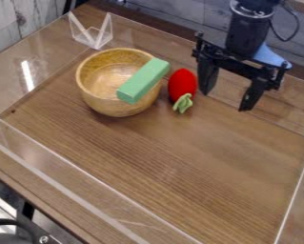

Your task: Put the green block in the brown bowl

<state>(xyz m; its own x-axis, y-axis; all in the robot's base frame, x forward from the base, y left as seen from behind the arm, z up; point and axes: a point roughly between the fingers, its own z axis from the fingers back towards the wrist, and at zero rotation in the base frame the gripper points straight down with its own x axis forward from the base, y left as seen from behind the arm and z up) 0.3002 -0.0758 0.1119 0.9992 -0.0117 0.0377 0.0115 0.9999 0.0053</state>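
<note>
Your gripper (233, 90) hangs at upper right, jaws spread wide and holding nothing, just right of the strawberry toy (182, 88). Bare table (180, 172) fills the lower frame. The green block (144, 79) leans across the brown bowl (114, 84) rim, its long axis running lower left to upper right.

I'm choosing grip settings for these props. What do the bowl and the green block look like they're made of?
The brown bowl: apparently wood, matte, with visible grain and a thick rim. The green block: plain, uniformly light green and matte, perhaps painted wood or foam; the picture cannot settle which.
</note>
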